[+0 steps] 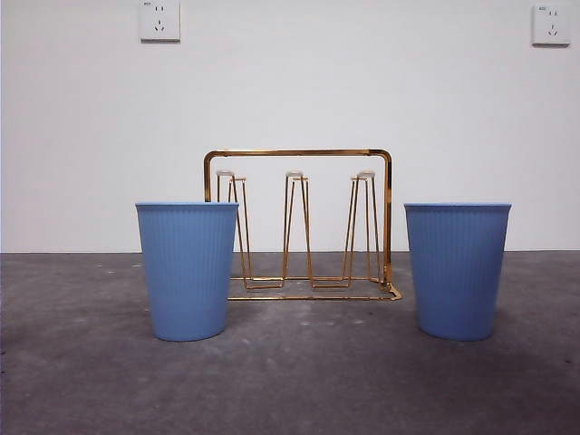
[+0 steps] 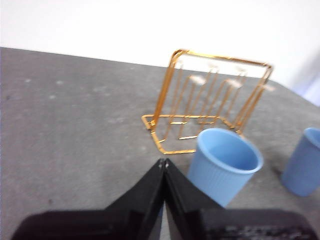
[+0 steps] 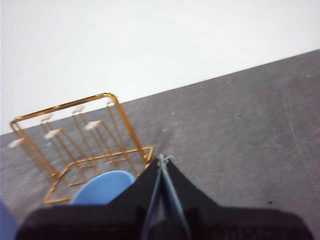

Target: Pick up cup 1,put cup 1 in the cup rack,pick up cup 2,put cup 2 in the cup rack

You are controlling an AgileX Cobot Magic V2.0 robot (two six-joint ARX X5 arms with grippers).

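1. At the centre of the front view, the gold wire cup rack [image 1: 299, 225] stands upright on the grey table [image 1: 290, 381], with three narrow prong loops inside its arched frame. No cup hangs on it.
2. Left of centre in that view, the left blue ribbed cup [image 1: 187, 270] stands upright, mouth up, in front of the rack's left end and overlapping it in the picture.
3. Right of centre, the right blue ribbed cup [image 1: 458, 270] stands upright, mouth up, apart from the rack's right end.
4. Two wall sockets [image 1: 159, 20] sit at the upper corners of the white wall.
5. Left gripper [image 2: 163, 162]: jaws pressed together, holding nothing, above the table near the left cup [image 2: 225, 165]; the rack [image 2: 210, 100] lies beyond.
6. Right gripper [image 3: 162, 159]: jaws pressed together, holding nothing; the right cup's rim [image 3: 102, 187] shows beside it, with the rack [image 3: 80, 145] behind.
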